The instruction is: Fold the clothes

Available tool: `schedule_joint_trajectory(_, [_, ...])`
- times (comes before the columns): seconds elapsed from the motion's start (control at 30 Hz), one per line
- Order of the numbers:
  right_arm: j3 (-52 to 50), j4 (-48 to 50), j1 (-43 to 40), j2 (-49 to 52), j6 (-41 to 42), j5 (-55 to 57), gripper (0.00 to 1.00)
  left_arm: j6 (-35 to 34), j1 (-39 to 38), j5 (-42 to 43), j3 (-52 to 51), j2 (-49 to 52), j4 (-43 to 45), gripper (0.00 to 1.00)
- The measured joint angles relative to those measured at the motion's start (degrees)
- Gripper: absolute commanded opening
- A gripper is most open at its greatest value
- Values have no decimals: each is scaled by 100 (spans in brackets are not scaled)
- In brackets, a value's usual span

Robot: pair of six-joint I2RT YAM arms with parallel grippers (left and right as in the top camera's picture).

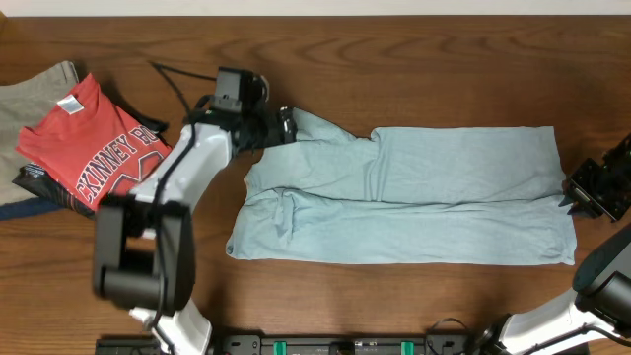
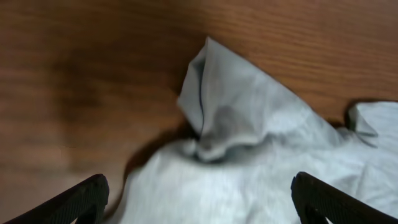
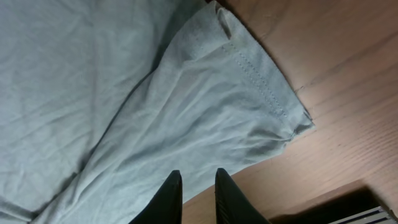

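2 claws flank the clothes [image 1: 414, 197] lying flat on the counter [image 1: 394, 49]. The left claw [image 1: 288, 125] gapes over a bunched sleeve [image 2: 211, 106]. The right claw [image 3: 198, 177] is nearly closed at the hem [image 3: 261, 81]; I cannot tell whether it pinches cloth. A shallow pinch could slip and skew the fold.

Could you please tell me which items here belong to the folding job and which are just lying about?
Part of the job:
- light-blue garment, spread on the table
- left gripper, at its far-left corner
- right gripper, at its right edge

Just lying about:
- red T-shirt
- beige-grey garment
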Motion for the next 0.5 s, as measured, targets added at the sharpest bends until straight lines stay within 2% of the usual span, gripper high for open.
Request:
schedule_joint_trajectory(0.1, [-2, -2, 0, 0, -11, -13, 18, 55, 0, 42, 267, 398, 129, 94])
schedule_joint_trajectory(0.27, [-2, -2, 0, 0, -22, -15, 18, 79, -37, 55, 404, 824, 461, 84])
schedule_joint_trajectory(0.37, [-2, -37, 9, 0, -22, -15, 18, 90, -127, 55, 407, 1019, 660, 77])
schedule_joint_trajectory(0.5, [-2, -85, 59, 0, -22, -15, 18, 103, -319, 59, 407, 1172, 966, 59])
